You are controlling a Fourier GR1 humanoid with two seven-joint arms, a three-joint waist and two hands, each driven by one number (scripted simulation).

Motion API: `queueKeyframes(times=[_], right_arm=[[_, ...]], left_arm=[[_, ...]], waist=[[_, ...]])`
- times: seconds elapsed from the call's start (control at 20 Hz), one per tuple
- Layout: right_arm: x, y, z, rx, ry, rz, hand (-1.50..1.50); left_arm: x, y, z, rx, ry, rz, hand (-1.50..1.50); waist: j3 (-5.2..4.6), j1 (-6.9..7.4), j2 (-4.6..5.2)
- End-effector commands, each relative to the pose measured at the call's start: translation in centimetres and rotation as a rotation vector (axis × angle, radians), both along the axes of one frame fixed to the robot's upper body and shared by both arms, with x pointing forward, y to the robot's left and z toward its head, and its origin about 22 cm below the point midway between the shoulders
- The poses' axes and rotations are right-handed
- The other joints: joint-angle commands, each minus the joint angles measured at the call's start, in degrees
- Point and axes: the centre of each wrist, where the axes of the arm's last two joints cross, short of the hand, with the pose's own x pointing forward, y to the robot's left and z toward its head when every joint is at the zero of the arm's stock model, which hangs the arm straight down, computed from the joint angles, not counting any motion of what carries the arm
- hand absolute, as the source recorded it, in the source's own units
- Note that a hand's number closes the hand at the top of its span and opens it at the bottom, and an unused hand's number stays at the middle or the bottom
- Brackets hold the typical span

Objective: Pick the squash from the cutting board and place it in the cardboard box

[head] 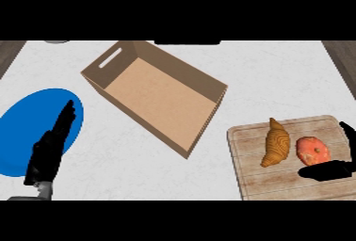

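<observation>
A rounded orange-red squash lies on the right part of the wooden cutting board, beside a brown croissant. My right hand comes in from the right edge and stands open around the squash. Its thumb sits just below the squash and its fingers reach up along the squash's right side. I cannot tell whether they touch it. The open cardboard box lies in the middle, to the left of the board. My left hand rests open at the left, fingers straight.
A blue plate lies under the left hand at the left edge. The box's near corner comes close to the cutting board's upper left corner. White counter shows between the plate and the box.
</observation>
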Motion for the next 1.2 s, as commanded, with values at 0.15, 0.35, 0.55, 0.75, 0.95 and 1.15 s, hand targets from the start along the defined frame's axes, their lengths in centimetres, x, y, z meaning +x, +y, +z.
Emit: queueKeyframes(times=[0.15, 0.35, 0.55, 0.75, 0.95, 1.15], right_arm=[[1.0, 1.4, -0.4, -0.014, 0.051, -0.046, -1.5], [1.3, -0.5, -1.7, 0.005, 0.029, -0.049, -1.5], [1.5, -1.0, -1.5, 0.01, 0.028, -0.06, -1.5], [0.3, 2.0, -1.2, -0.004, 0.036, -0.05, -1.5], [0.8, 1.4, -3.2, 0.012, 0.04, -0.05, -1.5], [1.6, 0.8, -3.5, 0.004, 0.079, -0.028, -1.5]], left_arm=[[0.5, -1.8, -0.7, -0.004, 0.006, -0.008, 0.0], [1.7, 0.2, 1.0, -0.001, 0.011, -0.006, 0.0], [-2.0, 1.3, 0.4, -0.007, 0.003, -0.009, 0.0], [1.1, -0.4, 0.1, -0.006, 0.006, -0.015, 0.0], [1.2, -1.2, -1.6, -0.011, 0.004, 0.007, 0.0], [0.9, -0.5, -1.6, 0.001, 0.001, 0.003, 0.0]], waist=[[0.01, -0.08, 0.02], [0.02, -0.1, 0.04], [0.03, 0.24, -0.02], [0.0, -0.22, -0.01], [0.01, -0.18, 0.02], [0.01, -0.1, 0.02]])
